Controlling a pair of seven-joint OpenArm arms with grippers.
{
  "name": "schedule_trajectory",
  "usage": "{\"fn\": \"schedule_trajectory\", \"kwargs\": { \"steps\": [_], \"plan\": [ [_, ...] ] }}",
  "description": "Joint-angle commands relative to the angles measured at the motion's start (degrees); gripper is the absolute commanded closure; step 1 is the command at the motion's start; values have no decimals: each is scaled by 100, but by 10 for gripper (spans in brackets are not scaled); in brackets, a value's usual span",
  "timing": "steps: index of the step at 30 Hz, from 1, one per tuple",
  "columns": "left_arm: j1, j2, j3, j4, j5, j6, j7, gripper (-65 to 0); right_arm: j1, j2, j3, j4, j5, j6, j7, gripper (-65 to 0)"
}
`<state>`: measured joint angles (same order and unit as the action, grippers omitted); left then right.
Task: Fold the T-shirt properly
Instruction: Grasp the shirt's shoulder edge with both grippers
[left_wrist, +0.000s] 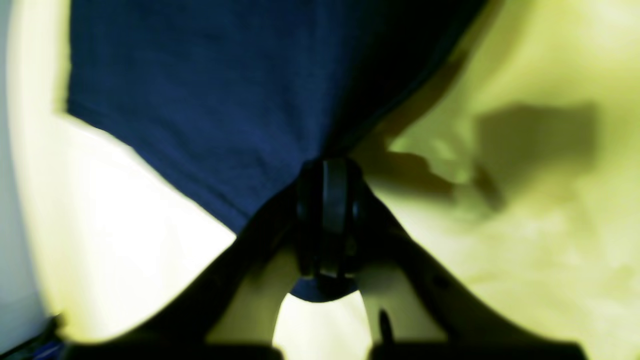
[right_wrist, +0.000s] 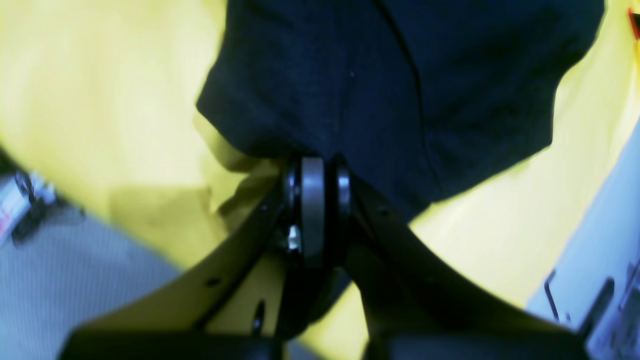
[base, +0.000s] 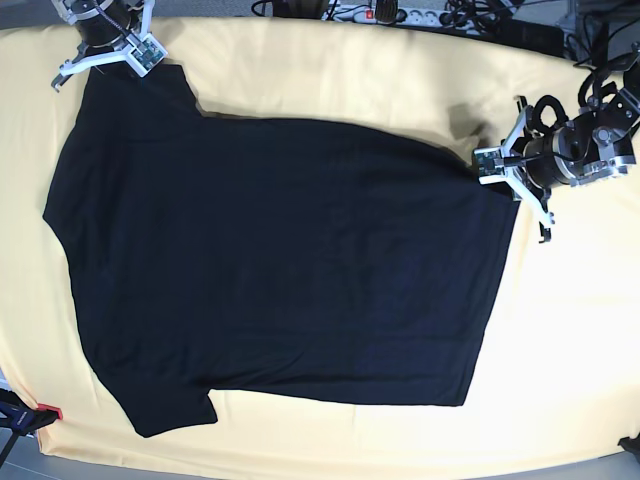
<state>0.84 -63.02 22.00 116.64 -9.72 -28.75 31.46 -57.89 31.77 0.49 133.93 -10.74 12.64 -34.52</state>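
Note:
The black T-shirt (base: 280, 260) is held spread out, its far edge lifted, plain side up, over the pale yellow cloth (base: 330, 80); the print is hidden. The collar end and sleeves are at the left, the hem at the right. My left gripper (base: 497, 172) is shut on the far hem corner; the left wrist view shows its fingertips (left_wrist: 330, 172) pinched on the fabric (left_wrist: 225, 100), which looks blue there. My right gripper (base: 118, 62) is shut on the far sleeve at the back left; the right wrist view shows its jaws (right_wrist: 315, 167) closed on the dark fabric (right_wrist: 400, 90).
A power strip and cables (base: 385, 12) lie along the back edge. More cables (base: 600, 60) hang behind the left arm. A small red item (base: 47, 412) sits at the cloth's front left edge. Yellow cloth rings the shirt on all sides.

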Motion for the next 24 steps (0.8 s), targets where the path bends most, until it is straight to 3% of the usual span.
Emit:
{"fn": "schedule_trajectory", "kwargs": {
  "steps": [1,8,14,18,21,24],
  "plan": [
    [-66,-129,-81,74,-153,-66,122,0,-144,94,33,107,-85,-74,-9,0],
    [-17,-302,-81,402,-1891,-782,1818,0,-713,289,31,107,-173,-146,-264,0],
    [284,-876,-81,1038,-3147,-776,2852,0,-1296,289,33,107,-179,-173,-413,0],
    [592,-1172,-81,1349,-3171,-774,2903,0,-1508,286,31,107,-511,-289,-437,0],
    [625,-1150,-81,1438,-3101,-772,2894,0,-1508,289,33,107,-872,-619,-365,0],
    [625,-1082,-81,1436,-2627,-769,2553,0,-1370,289,31,107,-1060,-780,-42,0]
  ]
}}
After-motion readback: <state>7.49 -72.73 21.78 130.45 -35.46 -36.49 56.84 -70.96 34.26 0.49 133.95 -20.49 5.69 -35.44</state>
